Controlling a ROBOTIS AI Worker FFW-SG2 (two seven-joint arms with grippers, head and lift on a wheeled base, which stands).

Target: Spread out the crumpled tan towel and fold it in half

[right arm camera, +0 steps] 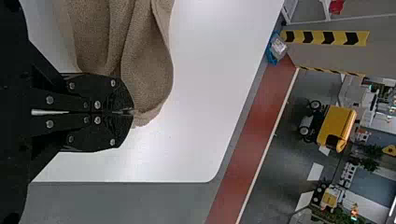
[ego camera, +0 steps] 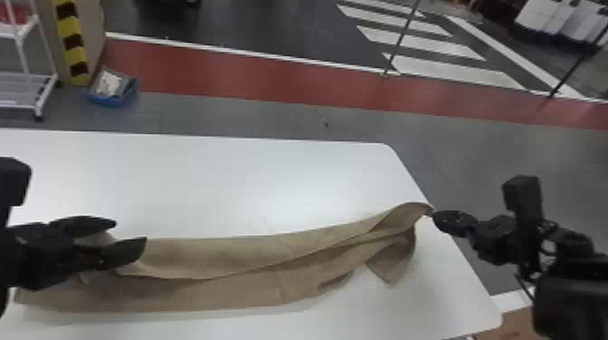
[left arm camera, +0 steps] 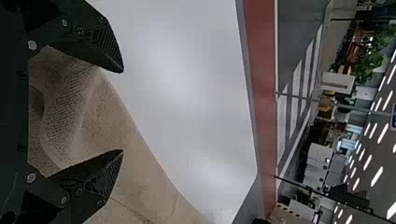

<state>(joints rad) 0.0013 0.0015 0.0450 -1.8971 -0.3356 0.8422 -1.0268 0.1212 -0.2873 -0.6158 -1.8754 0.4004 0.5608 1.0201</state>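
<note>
A white table [ego camera: 280, 181] spreads below the left gripper [ego camera: 131, 231], its side edge passing near the right gripper [ego camera: 435, 216]. On the floor well beyond the left gripper sit a blue crate [ego camera: 106, 100], a white wheeled rack [ego camera: 23, 77] and yellow-and-black hazard tape [ego camera: 72, 40]. A red floor strip [ego camera: 253, 72] crosses beyond both grippers; white floor stripes [ego camera: 420, 40] lie farther off, ahead of the right gripper, as does a yellow wheeled vehicle [right arm camera: 340, 123]. Far ahead of the left gripper are green foliage [left arm camera: 371, 63] and ceiling lights [left arm camera: 377, 176].
</note>
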